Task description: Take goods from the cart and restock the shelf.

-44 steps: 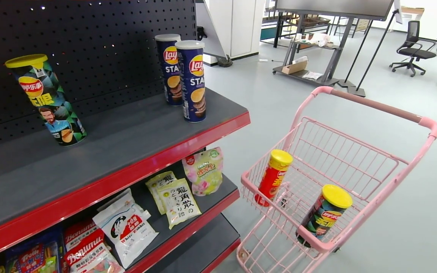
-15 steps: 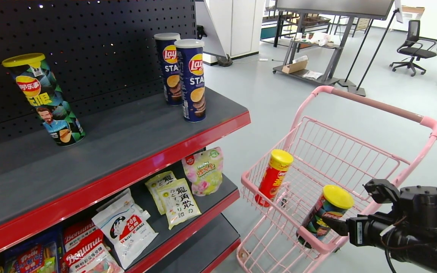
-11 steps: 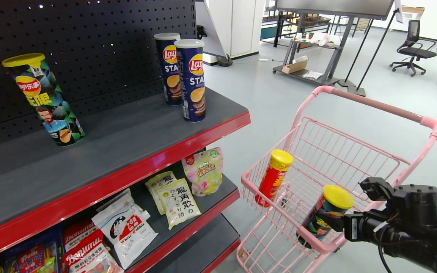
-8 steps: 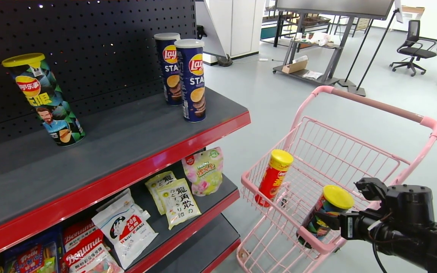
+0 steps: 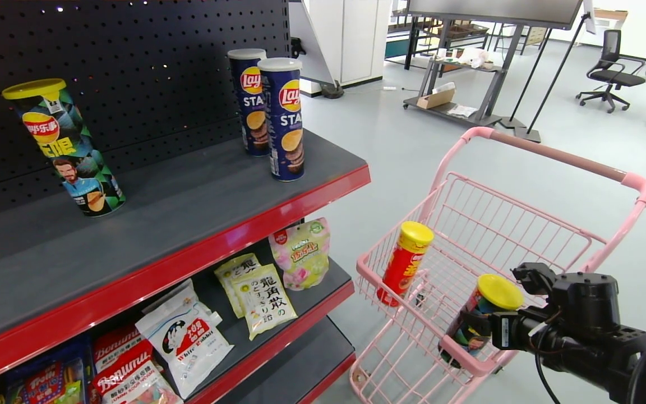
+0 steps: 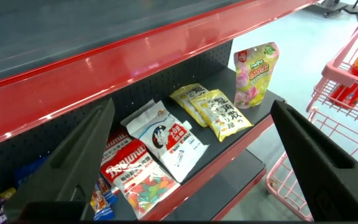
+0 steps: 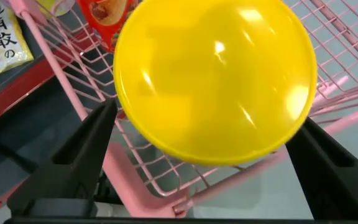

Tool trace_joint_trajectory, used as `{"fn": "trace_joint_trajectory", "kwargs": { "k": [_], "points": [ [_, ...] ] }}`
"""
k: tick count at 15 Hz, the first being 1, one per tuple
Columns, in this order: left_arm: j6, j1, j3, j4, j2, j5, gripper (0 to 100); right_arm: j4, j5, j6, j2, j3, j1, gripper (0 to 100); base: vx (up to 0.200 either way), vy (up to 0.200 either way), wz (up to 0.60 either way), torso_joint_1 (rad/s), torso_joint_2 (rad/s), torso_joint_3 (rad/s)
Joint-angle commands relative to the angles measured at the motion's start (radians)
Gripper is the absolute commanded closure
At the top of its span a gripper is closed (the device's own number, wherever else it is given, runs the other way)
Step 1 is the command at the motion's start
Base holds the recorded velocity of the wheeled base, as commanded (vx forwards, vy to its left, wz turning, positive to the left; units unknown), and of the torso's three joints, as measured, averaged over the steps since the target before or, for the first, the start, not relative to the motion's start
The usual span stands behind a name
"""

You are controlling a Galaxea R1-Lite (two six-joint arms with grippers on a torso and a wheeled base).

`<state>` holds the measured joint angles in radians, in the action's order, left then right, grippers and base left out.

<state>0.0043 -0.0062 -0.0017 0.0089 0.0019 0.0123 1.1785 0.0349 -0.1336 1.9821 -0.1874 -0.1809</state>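
Observation:
A pink cart (image 5: 553,152) stands right of the shelf (image 5: 199,207). In it are a red can with a yellow lid (image 5: 406,262) and a dark green can with a yellow lid (image 5: 479,314), both leaning on the cart's near wall. My right gripper (image 5: 499,300) is open at the dark can's top, one finger on each side of the lid (image 7: 216,81). In the right wrist view the gripper (image 7: 207,118) straddles that lid without touching it. My left gripper (image 6: 191,106) is open and faces the lower shelf's snack bags (image 6: 166,140), holding nothing.
On the top shelf stand two blue cans (image 5: 281,118) at the right end and a dark can with a yellow lid (image 5: 65,148) at the left, with bare board between. Snack bags (image 5: 255,294) lie on the lower shelf. Office stands and chairs are far behind.
My right arm came into the head view from the lower right and slid left toward the dark green can. Its open fingers now sit on either side of the lid.

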Motion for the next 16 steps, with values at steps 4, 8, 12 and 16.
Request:
{"fn": "trace_joint_trajectory", "kwargs": {
  "k": [4, 8, 12, 16],
  "points": [
    [0.000, 0.000, 0.000, -0.001, 0.000, 0.000, 0, 0.036, 0.017, 0.000, 0.050, -0.029, 0.000, 0, 0.000, 0.000, 0.00, 0.000, 0.00, 0.000],
    [0.000, 0.000, 0.000, 0.000, 0.000, 0.000, 0, 0.044, 0.025, 0.000, 0.075, -0.047, 0.000, 0, 0.000, 0.000, 0.00, 0.000, 0.00, 0.000],
    [0.000, 0.000, 0.000, -0.001, 0.000, 0.000, 0, 0.044, 0.040, -0.001, 0.103, -0.072, -0.002, 0, 0.000, 0.000, 0.00, 0.000, 0.00, 0.000],
    [0.000, 0.000, 0.000, 0.000, 0.000, 0.000, 0, 0.044, 0.048, 0.000, 0.116, -0.086, -0.002, 100, 0.000, 0.000, 0.00, 0.000, 0.00, 0.000]
  ]
}}
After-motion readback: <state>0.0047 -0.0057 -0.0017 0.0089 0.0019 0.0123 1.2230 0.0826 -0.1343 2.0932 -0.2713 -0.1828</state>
